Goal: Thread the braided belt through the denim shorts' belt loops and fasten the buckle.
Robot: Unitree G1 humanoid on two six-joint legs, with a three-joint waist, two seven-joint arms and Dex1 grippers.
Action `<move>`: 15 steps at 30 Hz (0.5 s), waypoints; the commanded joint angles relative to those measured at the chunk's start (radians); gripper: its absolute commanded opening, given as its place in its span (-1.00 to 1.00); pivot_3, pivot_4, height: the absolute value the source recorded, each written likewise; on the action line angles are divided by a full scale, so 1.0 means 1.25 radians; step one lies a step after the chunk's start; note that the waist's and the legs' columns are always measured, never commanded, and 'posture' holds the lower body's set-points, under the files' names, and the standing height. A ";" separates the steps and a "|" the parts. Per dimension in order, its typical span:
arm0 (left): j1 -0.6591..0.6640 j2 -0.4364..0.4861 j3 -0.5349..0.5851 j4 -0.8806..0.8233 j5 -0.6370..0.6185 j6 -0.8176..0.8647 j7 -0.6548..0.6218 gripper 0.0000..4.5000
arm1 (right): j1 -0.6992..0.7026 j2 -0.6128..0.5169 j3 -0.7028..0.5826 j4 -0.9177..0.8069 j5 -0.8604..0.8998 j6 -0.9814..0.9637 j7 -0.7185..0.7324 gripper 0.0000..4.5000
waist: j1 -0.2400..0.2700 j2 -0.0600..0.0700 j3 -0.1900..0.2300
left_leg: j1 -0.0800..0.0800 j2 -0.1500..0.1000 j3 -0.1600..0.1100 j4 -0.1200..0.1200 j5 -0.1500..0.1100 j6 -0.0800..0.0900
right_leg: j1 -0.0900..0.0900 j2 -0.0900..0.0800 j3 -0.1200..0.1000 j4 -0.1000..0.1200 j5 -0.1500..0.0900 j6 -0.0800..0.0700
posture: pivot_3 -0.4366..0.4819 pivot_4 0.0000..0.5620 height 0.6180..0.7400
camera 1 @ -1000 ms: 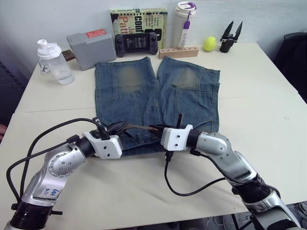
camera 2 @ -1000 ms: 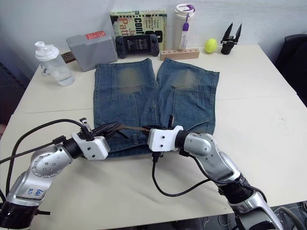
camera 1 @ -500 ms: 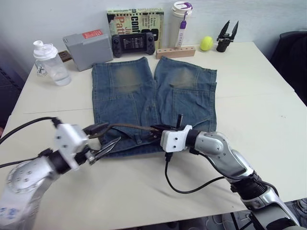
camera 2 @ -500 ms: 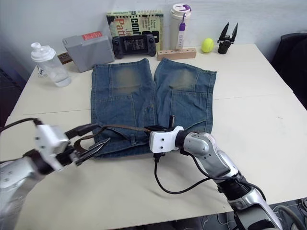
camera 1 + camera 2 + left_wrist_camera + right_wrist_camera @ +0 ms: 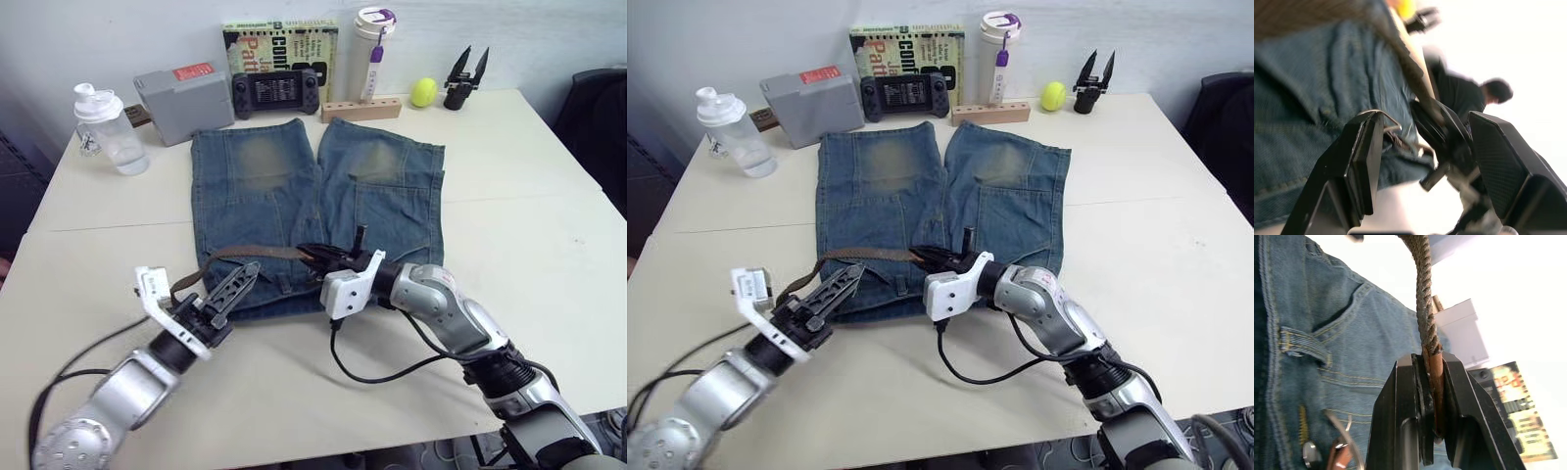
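Braided belt [image 5: 1425, 308] end hidden between right gripper [image 5: 1431, 396] fingers. Buckle [image 5: 1383, 120] blurred beside right gripper, prong indistinct. Denim shorts [image 5: 313, 196] waistband partly hidden behind both grippers.

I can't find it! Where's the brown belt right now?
The braided belt lies across the waistband of the denim shorts, near the table's front middle. The right gripper pinches one end; the open left gripper is beside a bend in the belt.

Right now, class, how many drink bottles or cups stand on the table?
2. A clear shaker bottle stands at the table's far left corner, left of the grey box. A white tumbler with a purple strap stands at the back edge, beside the book.
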 commanded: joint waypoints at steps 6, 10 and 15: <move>-0.075 -0.055 -0.034 -0.009 -0.063 -0.084 0.129 0.36 | 0.000 0.002 -0.015 -0.007 -0.027 -0.051 -0.042 -1.00 | 0.001 0.000 0.000 | 0.000 -0.001 -0.001 0.001 0.000 0.000 | 0.002 0.001 0.000 -0.003 0.000 0.000 | -0.05 -0.47 0.85; -0.085 -0.069 -0.058 0.002 -0.053 -0.085 0.151 0.36 | 0.002 0.005 -0.013 -0.009 -0.024 -0.049 -0.038 -1.00 | 0.001 0.000 0.000 | 0.000 -0.001 -0.001 0.001 0.000 0.000 | 0.003 0.001 0.000 -0.003 0.000 0.000 | -0.05 -0.47 0.85; -0.112 -0.077 -0.058 0.019 -0.056 -0.095 0.157 -0.23 | 0.007 0.007 -0.012 -0.013 -0.010 -0.040 -0.024 -1.00 | 0.000 0.000 0.000 | 0.000 0.000 -0.001 0.001 0.000 0.000 | 0.003 0.001 0.000 -0.003 0.000 0.000 | -0.05 -0.47 0.85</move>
